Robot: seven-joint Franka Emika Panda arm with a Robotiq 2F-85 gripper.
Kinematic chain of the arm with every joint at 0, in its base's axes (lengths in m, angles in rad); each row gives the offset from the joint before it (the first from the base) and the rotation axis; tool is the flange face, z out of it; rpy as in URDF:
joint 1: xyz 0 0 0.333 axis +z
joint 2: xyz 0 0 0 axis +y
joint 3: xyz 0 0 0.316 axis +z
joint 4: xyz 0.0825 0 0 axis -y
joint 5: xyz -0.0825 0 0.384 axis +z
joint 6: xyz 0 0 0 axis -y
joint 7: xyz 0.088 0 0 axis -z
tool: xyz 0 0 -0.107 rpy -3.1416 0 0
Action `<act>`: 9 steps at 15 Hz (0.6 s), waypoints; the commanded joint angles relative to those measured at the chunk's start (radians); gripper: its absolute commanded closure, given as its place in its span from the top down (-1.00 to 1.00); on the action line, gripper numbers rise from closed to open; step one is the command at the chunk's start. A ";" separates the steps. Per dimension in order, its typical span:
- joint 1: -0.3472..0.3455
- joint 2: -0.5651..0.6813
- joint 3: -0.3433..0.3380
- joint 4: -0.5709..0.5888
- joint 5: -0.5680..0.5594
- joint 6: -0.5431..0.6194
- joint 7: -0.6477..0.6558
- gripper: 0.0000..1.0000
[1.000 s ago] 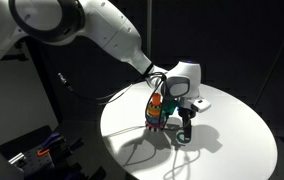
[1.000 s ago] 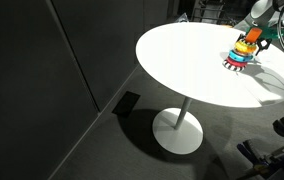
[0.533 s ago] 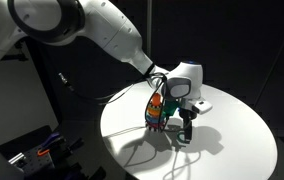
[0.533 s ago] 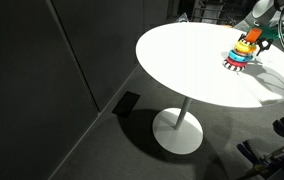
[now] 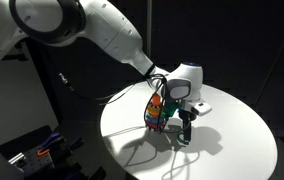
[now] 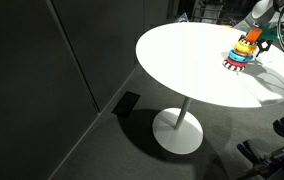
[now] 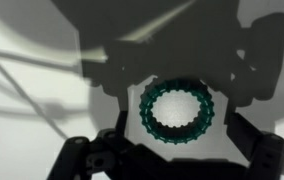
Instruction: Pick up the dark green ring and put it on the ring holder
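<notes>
In the wrist view the dark green ring lies flat on the white table, with a toothed edge and an open centre. My gripper is open; its dark fingers stand to either side of the ring and do not touch it. In an exterior view the gripper points straight down, low over the table, just beside the ring holder, a rainbow stacking cone. The ring holder also shows in an exterior view near the table's middle.
The round white table stands on a single pedestal. The white block by the gripper is part of my wrist. Dark curtains surround the scene. Cables hang from the arm.
</notes>
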 commanded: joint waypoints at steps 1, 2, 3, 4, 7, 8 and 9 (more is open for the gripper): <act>-0.009 0.017 0.000 0.026 0.026 -0.005 0.013 1.00; -0.010 0.018 0.000 0.027 0.028 -0.006 0.014 1.00; -0.012 0.019 0.001 0.027 0.031 -0.007 0.014 1.00; -0.012 0.020 0.000 0.028 0.032 -0.006 0.015 1.00; -0.015 0.023 -0.001 0.028 0.037 -0.006 0.017 1.00; -0.015 0.023 -0.001 0.028 0.038 -0.006 0.019 0.50; -0.015 0.023 -0.001 0.029 0.040 -0.006 0.020 0.46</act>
